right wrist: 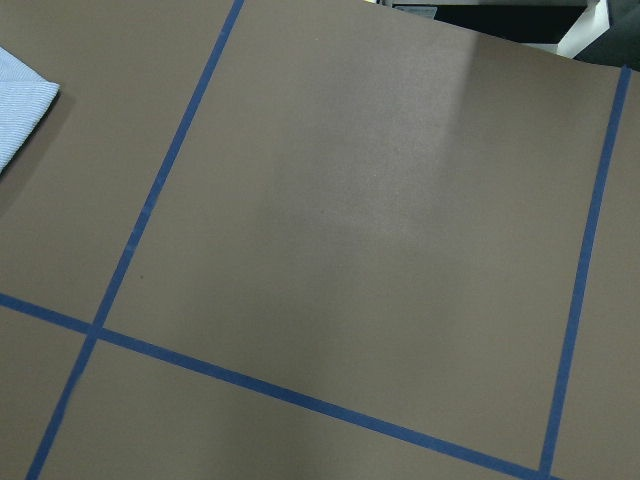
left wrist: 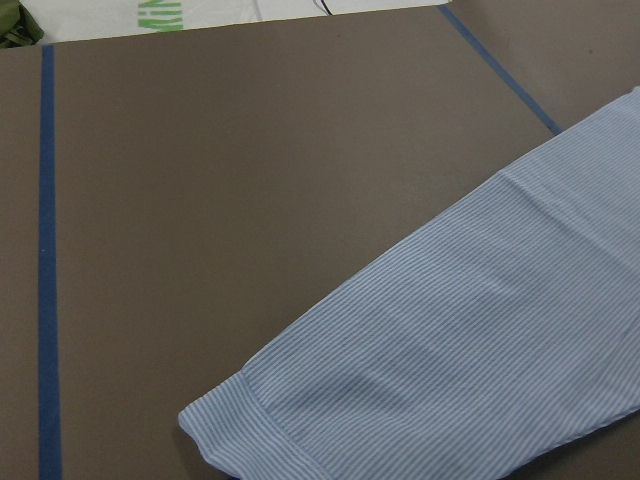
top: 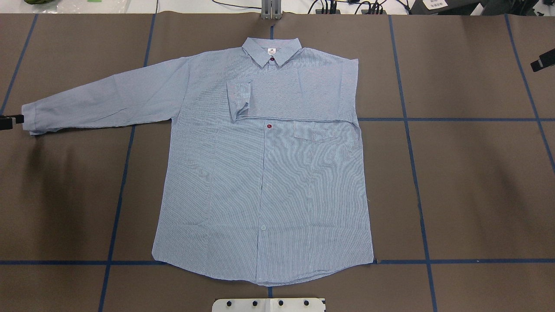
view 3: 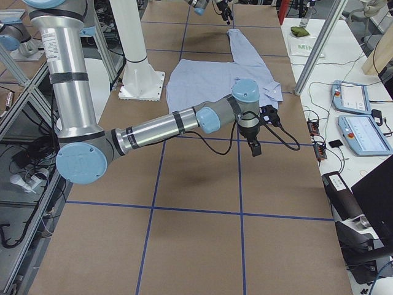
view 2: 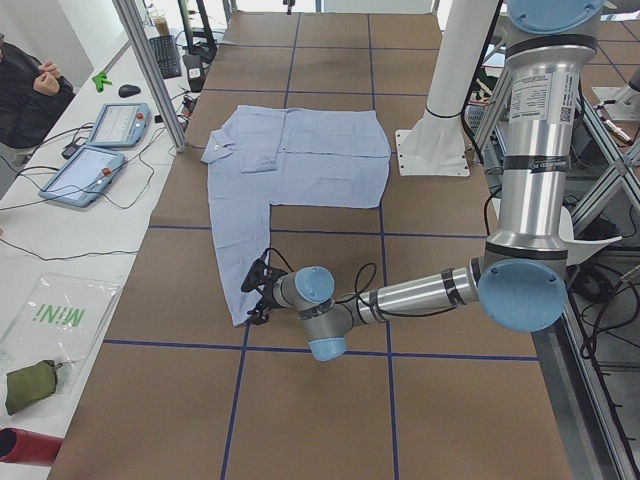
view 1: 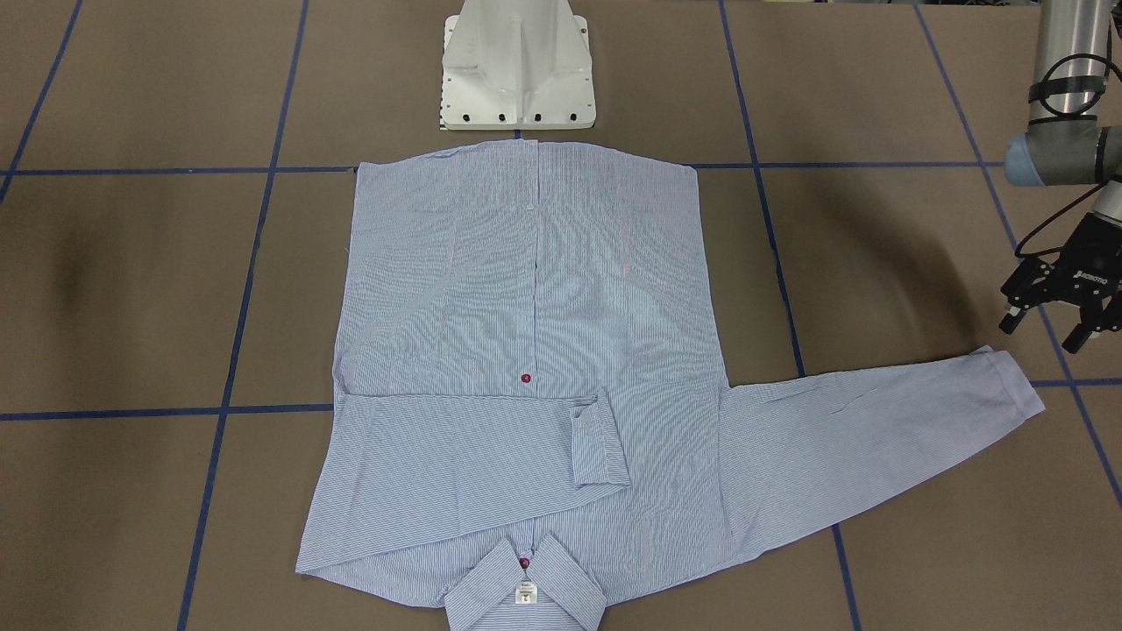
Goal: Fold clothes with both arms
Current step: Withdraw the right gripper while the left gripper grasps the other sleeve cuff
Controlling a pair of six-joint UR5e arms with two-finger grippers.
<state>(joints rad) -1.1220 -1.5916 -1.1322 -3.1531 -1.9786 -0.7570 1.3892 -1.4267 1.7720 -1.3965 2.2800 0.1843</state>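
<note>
The striped shirt (top: 264, 173) lies flat, front up, on the brown table, its collar (top: 271, 50) at the far side. One sleeve (top: 290, 97) is folded across the chest. The other sleeve (view 1: 877, 438) is stretched out sideways. My left gripper (view 1: 1043, 331) is open and empty, hovering just beyond that sleeve's cuff (view 1: 1012, 386). The cuff also shows in the left wrist view (left wrist: 260, 420). My right gripper (view 3: 255, 142) hangs over bare table off the shirt's other side. Only a black tip (top: 542, 65) of it shows overhead, but it is open.
The white pedestal base (view 1: 517, 70) stands just behind the shirt's hem. Blue tape lines (top: 407, 119) cross the table. An operators' bench with tablets (view 2: 95, 170) runs along the far edge, and a person (view 2: 25, 90) sits there.
</note>
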